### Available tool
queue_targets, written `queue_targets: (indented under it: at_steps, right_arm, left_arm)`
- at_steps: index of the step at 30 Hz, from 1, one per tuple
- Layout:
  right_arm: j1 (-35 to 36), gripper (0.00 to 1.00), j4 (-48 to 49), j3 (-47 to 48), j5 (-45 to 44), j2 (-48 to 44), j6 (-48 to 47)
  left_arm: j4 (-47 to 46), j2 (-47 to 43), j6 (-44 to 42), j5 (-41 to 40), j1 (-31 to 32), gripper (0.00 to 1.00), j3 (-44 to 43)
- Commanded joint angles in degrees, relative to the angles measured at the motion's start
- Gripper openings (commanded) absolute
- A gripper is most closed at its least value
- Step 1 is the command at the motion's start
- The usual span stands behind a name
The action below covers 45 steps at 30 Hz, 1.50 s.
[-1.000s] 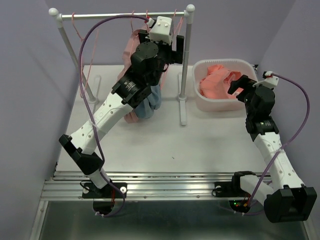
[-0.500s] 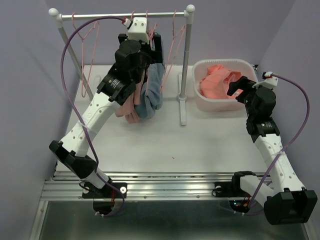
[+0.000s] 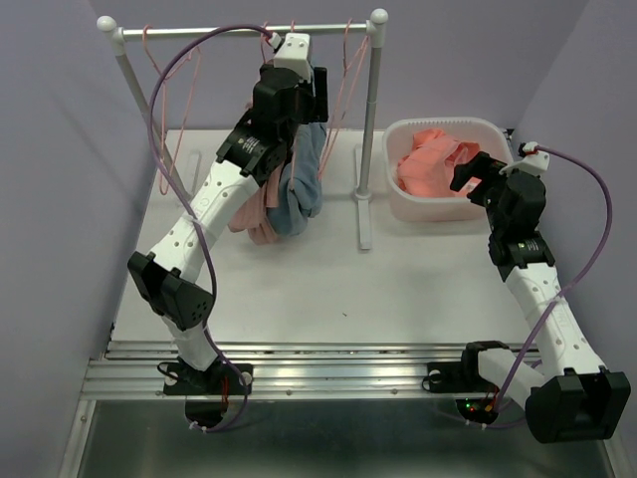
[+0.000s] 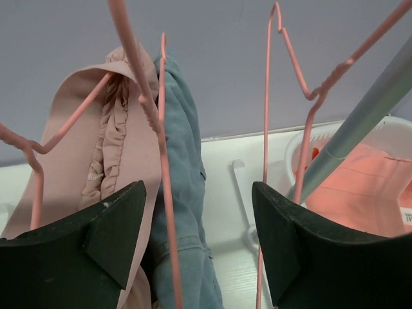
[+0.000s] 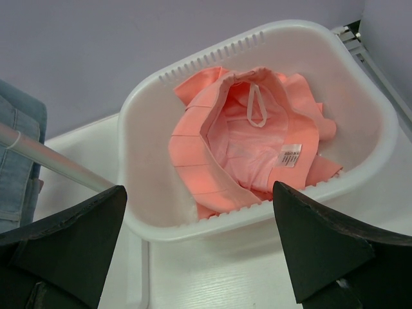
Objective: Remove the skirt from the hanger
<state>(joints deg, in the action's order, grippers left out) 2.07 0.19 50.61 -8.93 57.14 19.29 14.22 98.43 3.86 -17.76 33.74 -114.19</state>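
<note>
Left gripper (image 4: 198,193), fingers spread wide and empty, sits near the silver clothes rail (image 3: 219,30). The blue denim skirt (image 4: 180,129) hangs lengthwise below that rail on a pink wire hanger (image 4: 162,148), straight ahead between the fingers. Right gripper (image 5: 199,193), also spread and empty, is well apart from the rail.

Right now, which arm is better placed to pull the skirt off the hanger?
Left, probably. The left end effector, open, is up at the rail, right by the pink hanger and the skirt. The right end effector hangs over the basket, beyond the rack's post.
</note>
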Motion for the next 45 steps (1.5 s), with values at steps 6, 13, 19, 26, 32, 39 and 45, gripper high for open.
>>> queue_targets:
  at_steps: [6, 13, 19, 26, 32, 39, 45]
  right_arm:
    - [0.40, 1.00, 1.04, -0.25, -0.12, 0.07, -0.39]
    - [0.40, 1.00, 1.04, -0.34, -1.18, -0.28, -0.66]
    - [0.40, 1.00, 0.96, -0.42, -1.79, -1.24, -1.01]
    - [0.40, 1.00, 1.04, -0.60, -1.88, -1.42, -1.01]
    - [0.40, 1.00, 1.04, -0.51, -1.71, -0.99, -0.83]
    - [0.40, 1.00, 1.04, -0.60, -1.88, -1.24, -1.18]
    - [0.40, 1.00, 1.04, -0.60, -1.88, -1.07, -1.27]
  left_arm:
    - [-2.35, 2.02, -1.31, -2.72, -1.30, 0.64, -5.77]
    - [-1.03, 5.54, -1.75, -3.77, -1.57, 0.41, -9.21]
    - [-1.04, 6.77, -2.01, -4.47, -1.83, 0.29, -10.08]
    - [-2.00, 6.07, -2.19, -3.95, -1.74, 0.00, -9.74]
    - [-5.16, 2.91, -3.06, -2.81, -1.66, 0.00, -7.98]
    - [-6.83, 1.15, -5.33, -2.54, -0.43, 0.00, -9.21]
    - [-8.06, -0.26, -7.81, -5.09, 1.86, 0.00, -9.73]
